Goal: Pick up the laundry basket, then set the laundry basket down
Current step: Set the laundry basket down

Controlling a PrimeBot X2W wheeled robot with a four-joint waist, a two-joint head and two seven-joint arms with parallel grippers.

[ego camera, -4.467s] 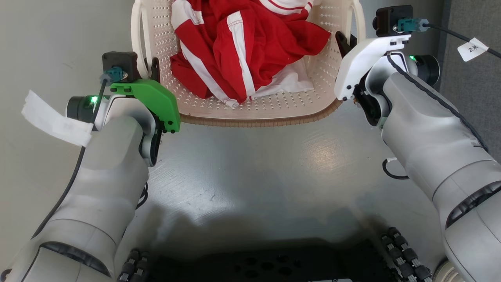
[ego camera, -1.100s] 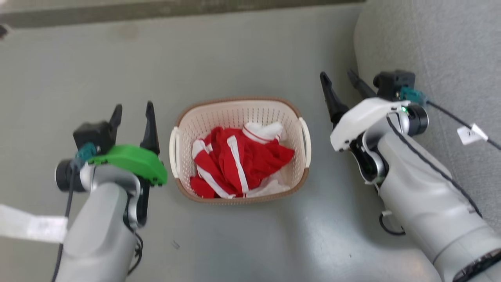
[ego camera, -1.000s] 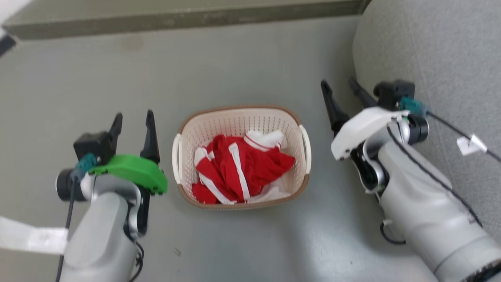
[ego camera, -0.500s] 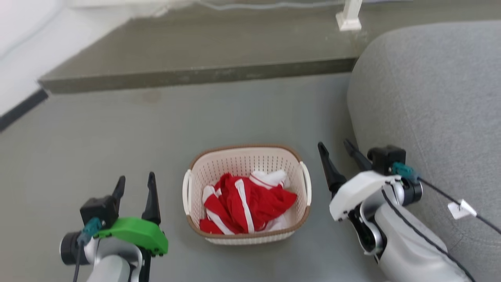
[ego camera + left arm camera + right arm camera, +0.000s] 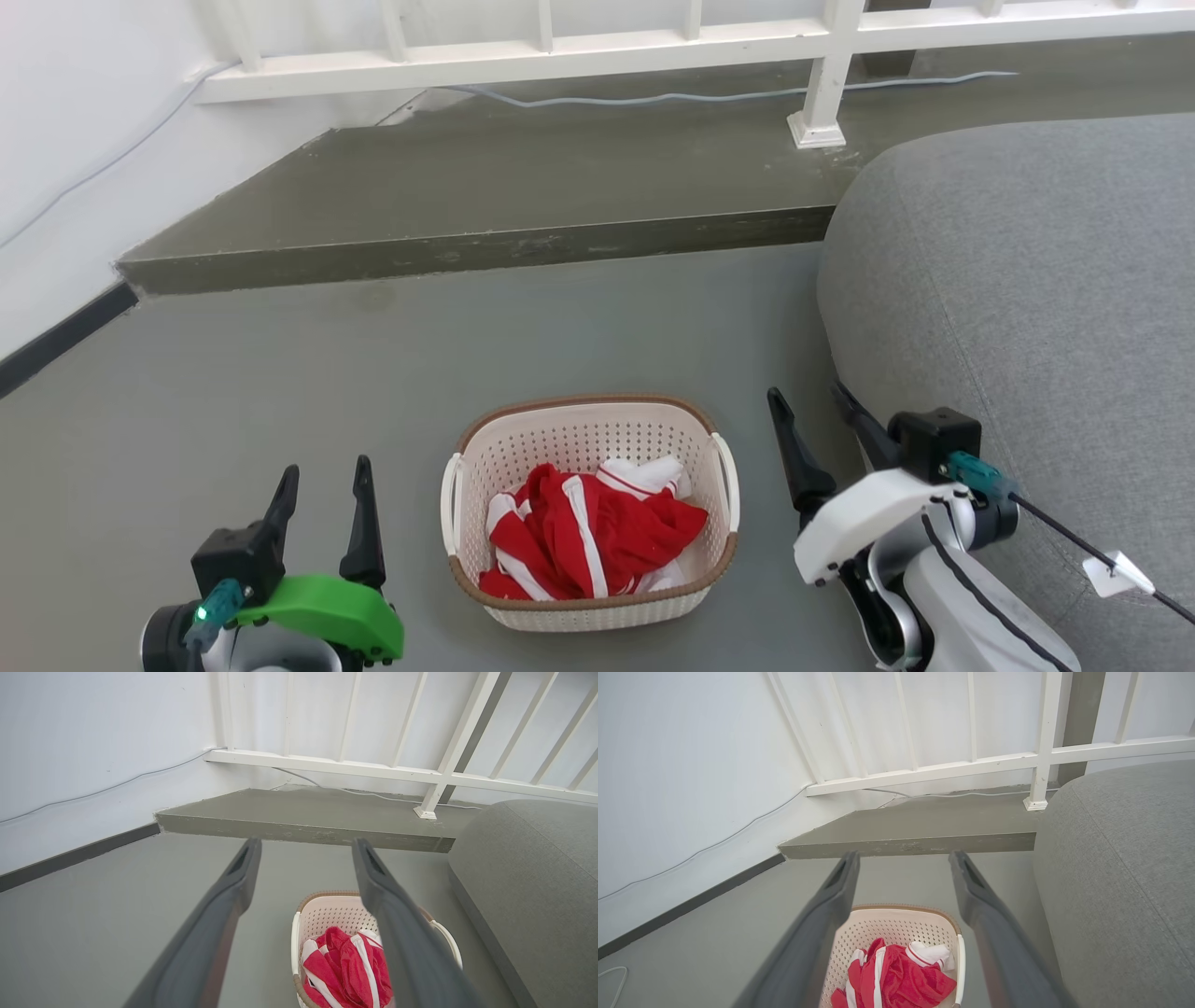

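The small cream-white perforated plastic laundry basket (image 5: 579, 441), rounded-rectangular with a brown woven-look rim, stands upright on the smooth grey floor (image 5: 280, 373). A crumpled red and white garment (image 5: 597, 546) lies inside it.

To the right of the basket bulges the rounded side of a grey fabric sofa (image 5: 1027, 308), near it but not touching. Beyond the basket and well apart, a raised grey concrete step (image 5: 523, 187) runs across. It carries a white railing (image 5: 597, 51), and a thin grey cable (image 5: 728, 93) trails along it. Left of the basket, the floor reaches a white wall (image 5: 75, 140) edged by a dark skirting strip (image 5: 56, 336).

The green-capped left gripper (image 5: 327, 467) hangs left of the basket's left handle, clear of it. Its two dark fingers point towards the step, spread apart and empty. The white-capped right gripper (image 5: 805, 390) hangs right of the right handle, between basket and sofa. Its fingers lean slightly towards the basket, likewise spread and holding nothing. Whether its outer finger touches the sofa cannot be told. Both wrist views look forward towards the step, with the basket cut off at the bottom edge.
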